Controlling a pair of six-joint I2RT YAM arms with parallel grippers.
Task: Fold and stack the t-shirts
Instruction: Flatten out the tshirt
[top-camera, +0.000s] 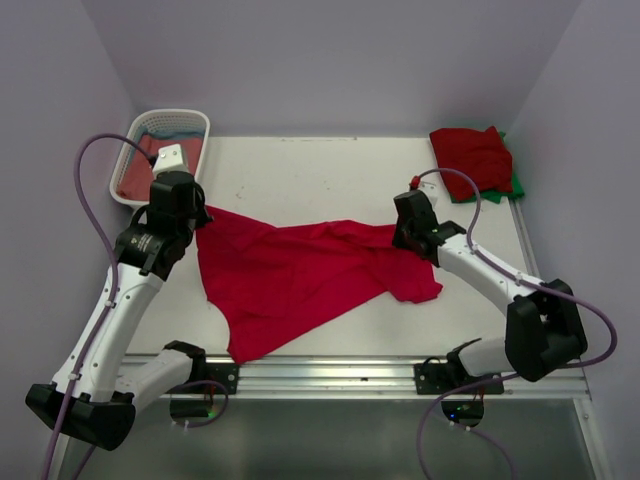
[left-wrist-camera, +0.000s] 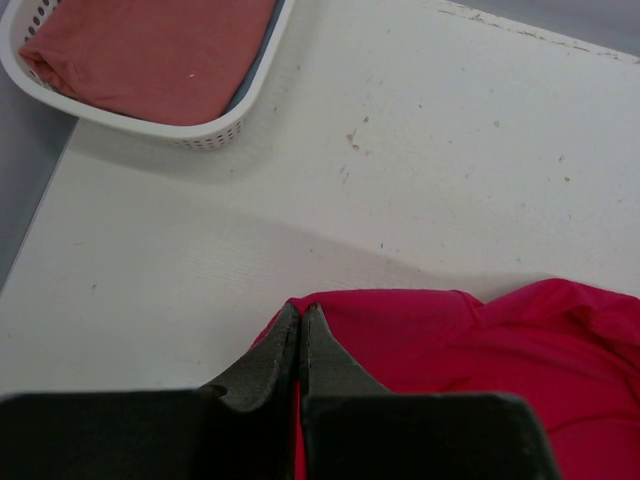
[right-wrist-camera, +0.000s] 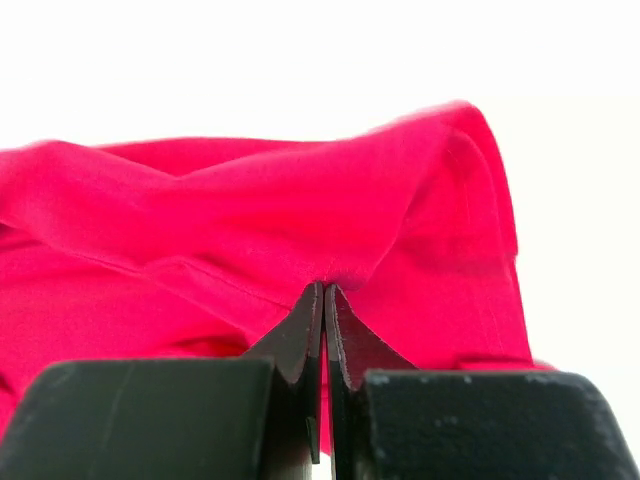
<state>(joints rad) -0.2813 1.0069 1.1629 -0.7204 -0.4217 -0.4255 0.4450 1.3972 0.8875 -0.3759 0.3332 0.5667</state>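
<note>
A bright crimson t-shirt (top-camera: 300, 275) lies crumpled and stretched across the middle of the table. My left gripper (top-camera: 198, 215) is shut on its left corner; the left wrist view shows the jaws (left-wrist-camera: 300, 312) pinched on the cloth edge (left-wrist-camera: 450, 340). My right gripper (top-camera: 405, 235) is shut on its right edge; the right wrist view shows the jaws (right-wrist-camera: 323, 290) closed on a fold of the crimson cloth (right-wrist-camera: 250, 220). A darker red tee (top-camera: 470, 155) lies folded on a green one (top-camera: 515, 187) at the far right corner. A dusty-red tee (left-wrist-camera: 150, 55) lies in the basket.
A white slatted basket (top-camera: 190, 120) stands at the far left corner, partly off the table; it also shows in the left wrist view (left-wrist-camera: 215, 130). A metal rail (top-camera: 330, 375) runs along the table's near edge. Purple cables loop from both arms.
</note>
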